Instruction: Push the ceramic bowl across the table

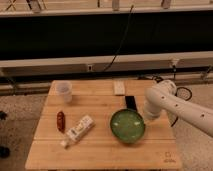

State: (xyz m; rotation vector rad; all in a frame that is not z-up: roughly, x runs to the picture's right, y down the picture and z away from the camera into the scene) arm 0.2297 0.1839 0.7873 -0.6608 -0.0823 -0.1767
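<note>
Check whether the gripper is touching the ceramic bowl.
Cannot tell. In the camera view the gripper sits low beside the ceramic bowl at its rim, but the white arm hides any contact or gap.

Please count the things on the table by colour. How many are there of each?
Green: 1, ceramic bowl
White: 3, cup, tube, flat pad
Black: 1, flat slab
Red-brown: 1, stick
Total: 6
The gripper is beside the bowl, on the arm's side.

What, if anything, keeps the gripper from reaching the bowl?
Probably nothing; yes, it looks able to reach. The gripper hangs at the right rim of the bowl with nothing between them. The dark flat item lies behind the bowl, off that side.
</note>
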